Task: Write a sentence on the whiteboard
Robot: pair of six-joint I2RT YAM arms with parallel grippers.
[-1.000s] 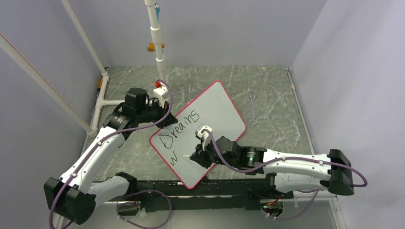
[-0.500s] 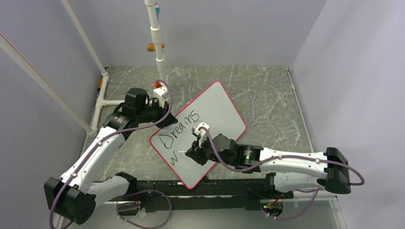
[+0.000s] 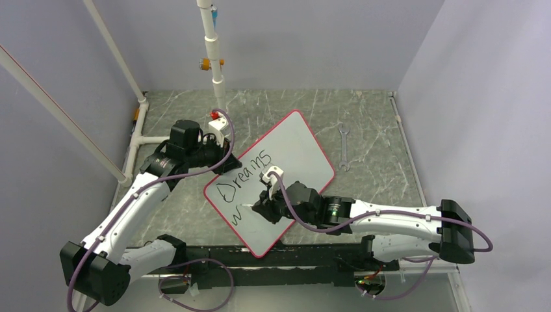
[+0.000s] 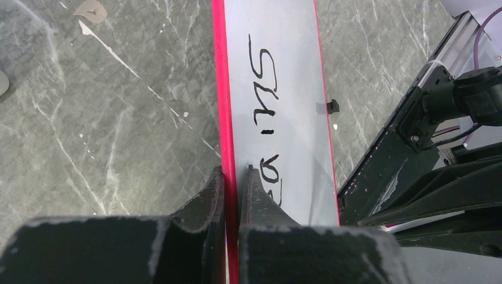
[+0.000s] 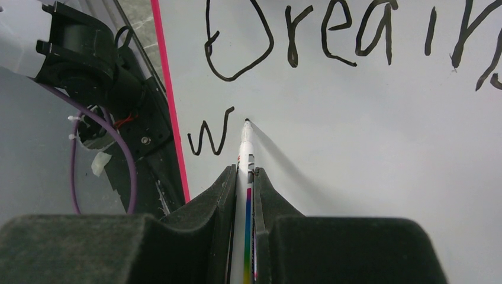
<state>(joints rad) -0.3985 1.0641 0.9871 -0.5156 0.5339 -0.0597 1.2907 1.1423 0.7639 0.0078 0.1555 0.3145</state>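
The whiteboard (image 3: 302, 146) lies tilted on the table, white with a thin red rim. The sentence (image 3: 250, 174) reads "Dreams" in black, with a "w" (image 3: 236, 213) started below it. My left gripper (image 3: 229, 164) is shut on the board's red rim (image 4: 225, 89) at its left edge, one finger on each side (image 4: 235, 171). My right gripper (image 3: 258, 209) is shut on a white marker with a rainbow stripe (image 5: 244, 157). The marker's black tip touches the board just right of the "w" (image 5: 208, 133), under "Dreams" (image 5: 331, 35).
A metal wrench (image 3: 344, 147) lies on the table right of the board. A white pipe post (image 3: 214, 62) stands at the back, and pipe framing (image 3: 140, 123) runs along the left. A black rail (image 3: 292, 260) crosses the near edge under the board's corner.
My right gripper has moved a little left along the board with the marker, bringing the tip next to the "w". The left arm and the board have not moved.
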